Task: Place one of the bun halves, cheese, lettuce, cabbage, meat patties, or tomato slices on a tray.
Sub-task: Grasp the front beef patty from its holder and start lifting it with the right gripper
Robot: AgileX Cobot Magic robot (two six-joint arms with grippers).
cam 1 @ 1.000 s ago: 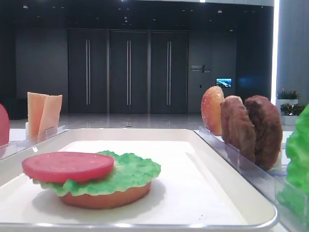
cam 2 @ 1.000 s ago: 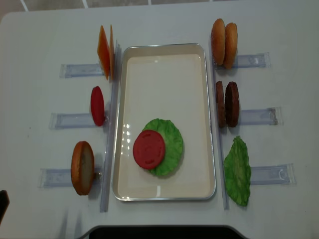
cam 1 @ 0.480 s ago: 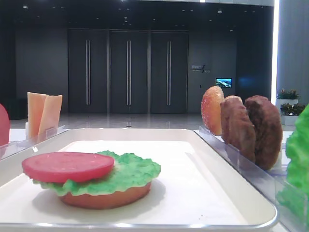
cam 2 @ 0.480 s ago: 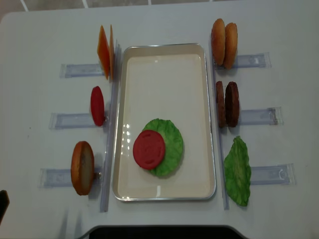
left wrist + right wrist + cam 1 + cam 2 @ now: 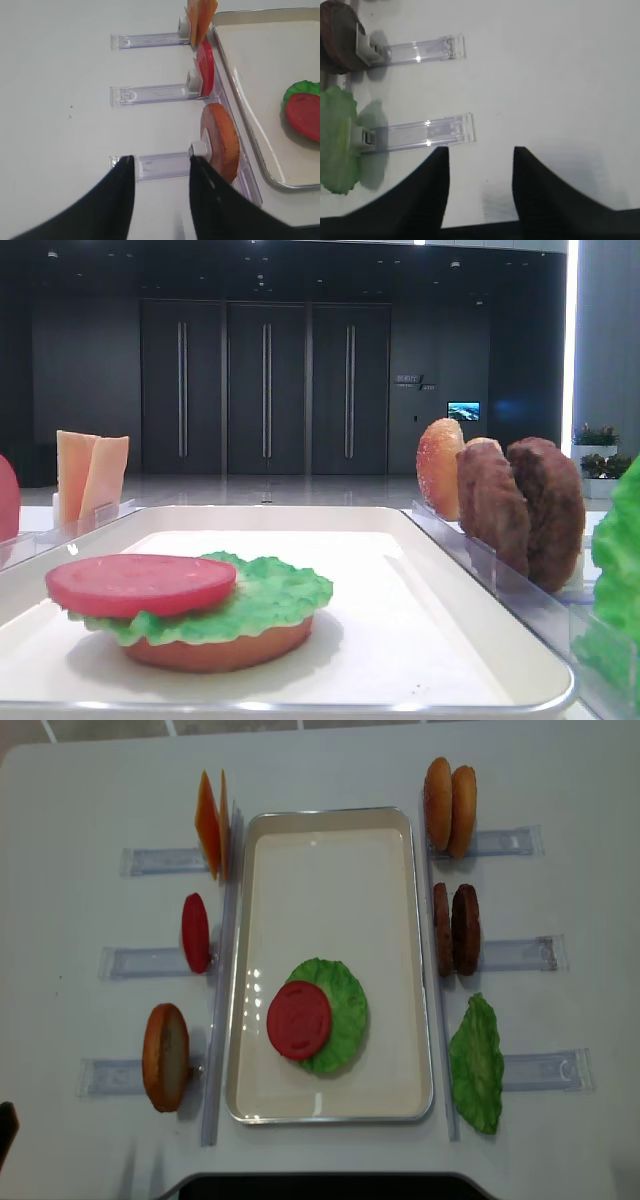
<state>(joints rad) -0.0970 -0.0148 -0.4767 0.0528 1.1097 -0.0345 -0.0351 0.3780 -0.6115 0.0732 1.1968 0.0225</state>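
The white tray point(image 5: 330, 818) holds a stack: bun base point(image 5: 220, 650), lettuce point(image 5: 345, 1010), and a tomato slice point(image 5: 299, 1019) on top. Upright in racks stand the cheese point(image 5: 211, 824), another tomato slice point(image 5: 195, 932) and a bun half point(image 5: 165, 1056) on the left. On the right stand two bun halves point(image 5: 449, 806), the meat patties point(image 5: 456, 929) and a lettuce leaf point(image 5: 476, 1065). Cabbage is out of view. My left gripper point(image 5: 160, 165) is open and empty, just left of the rack's bun half point(image 5: 220, 142). My right gripper point(image 5: 480, 155) is open over bare table, right of the lettuce leaf point(image 5: 337, 140).
Clear plastic racks point(image 5: 535, 1070) stick out sideways from both long sides of the tray. The white table point(image 5: 80, 800) carries everything. A dark edge point(image 5: 320, 1185) lies along the table's near side.
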